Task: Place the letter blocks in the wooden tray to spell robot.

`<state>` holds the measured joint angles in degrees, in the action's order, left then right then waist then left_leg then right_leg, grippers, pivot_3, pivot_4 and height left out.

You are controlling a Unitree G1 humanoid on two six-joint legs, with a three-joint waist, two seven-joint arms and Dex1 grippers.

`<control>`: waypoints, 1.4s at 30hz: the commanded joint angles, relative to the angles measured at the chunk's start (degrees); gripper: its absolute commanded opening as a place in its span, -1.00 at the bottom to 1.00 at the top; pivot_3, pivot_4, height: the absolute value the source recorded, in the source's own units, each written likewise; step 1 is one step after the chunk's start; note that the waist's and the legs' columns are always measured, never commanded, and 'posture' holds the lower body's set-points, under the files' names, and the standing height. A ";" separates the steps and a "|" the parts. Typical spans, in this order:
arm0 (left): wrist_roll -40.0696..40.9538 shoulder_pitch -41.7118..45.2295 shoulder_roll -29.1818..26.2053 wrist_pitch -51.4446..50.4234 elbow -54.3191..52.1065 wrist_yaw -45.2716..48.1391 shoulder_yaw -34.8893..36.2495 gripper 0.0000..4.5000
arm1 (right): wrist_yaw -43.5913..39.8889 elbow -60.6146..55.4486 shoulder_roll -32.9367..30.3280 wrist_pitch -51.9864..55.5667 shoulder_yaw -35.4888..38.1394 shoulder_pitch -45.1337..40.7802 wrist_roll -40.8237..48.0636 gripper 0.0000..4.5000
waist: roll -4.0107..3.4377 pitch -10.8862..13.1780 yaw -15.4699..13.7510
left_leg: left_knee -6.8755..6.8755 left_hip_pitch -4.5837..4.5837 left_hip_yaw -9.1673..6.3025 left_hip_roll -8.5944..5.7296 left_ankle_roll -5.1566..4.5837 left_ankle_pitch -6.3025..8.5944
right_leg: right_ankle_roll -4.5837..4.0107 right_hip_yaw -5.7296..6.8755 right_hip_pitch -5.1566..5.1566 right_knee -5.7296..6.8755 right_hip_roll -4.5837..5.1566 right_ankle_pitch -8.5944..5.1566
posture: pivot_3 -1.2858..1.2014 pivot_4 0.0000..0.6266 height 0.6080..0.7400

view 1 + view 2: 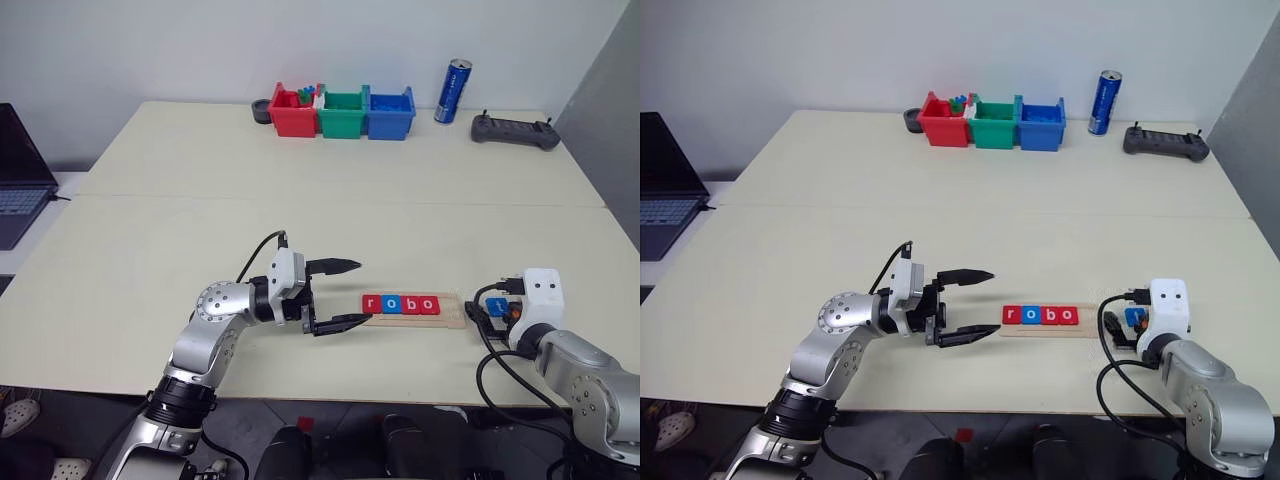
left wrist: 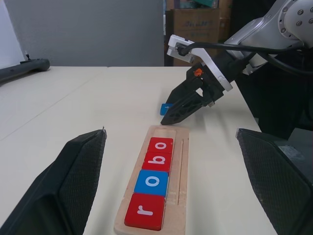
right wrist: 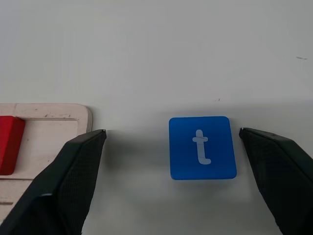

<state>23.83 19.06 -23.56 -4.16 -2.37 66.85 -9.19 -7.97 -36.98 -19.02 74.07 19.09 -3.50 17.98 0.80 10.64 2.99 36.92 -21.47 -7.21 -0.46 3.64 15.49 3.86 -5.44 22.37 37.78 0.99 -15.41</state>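
The spread left gripper point(image 1: 345, 295) hovers beside the pale wooden tray point(image 1: 452, 318), where four red and blue letter tiles point(image 1: 400, 304) read "robo". The right wrist view reveals the spread right gripper point(image 3: 171, 134) straddling a flat blue "t" tile point(image 3: 202, 147) on the table.

The tray point(image 2: 177, 193) is pale, matt wood with a faint grain, and the tiles point(image 2: 152, 182) in it look like smooth plastic with a slight sheen, as does the blue t tile point(image 3: 202, 147). The table point(image 1: 300, 210) is a smooth, matt cream surface. The gripper fingers point(image 3: 58, 191) are black with a fine knurled texture; the can point(image 1: 452, 91) is glossy metal, the bins point(image 1: 343, 113) shiny plastic.
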 commanded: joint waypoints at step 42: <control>0.85 0.13 0.12 0.41 -1.32 3.39 -0.17 1.00 | -77.64 76.28 -36.26 -96.54 -25.71 -26.60 -13.73 0.99 | 0.07 0.08 0.24 | 0.02 0.09 0.12 -0.03 -0.01 0.01 | -0.14 -0.07 -0.06 -0.04 0.09 0.10 | 0.03 -0.52 1.00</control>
<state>24.08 19.12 -23.30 -3.65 -1.65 70.49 -9.42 -84.15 39.19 -55.08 -21.31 -6.96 -29.83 4.45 0.87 10.72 3.23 36.94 -21.37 -7.09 -0.49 3.63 15.50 3.73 -5.51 22.31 37.75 1.08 -15.31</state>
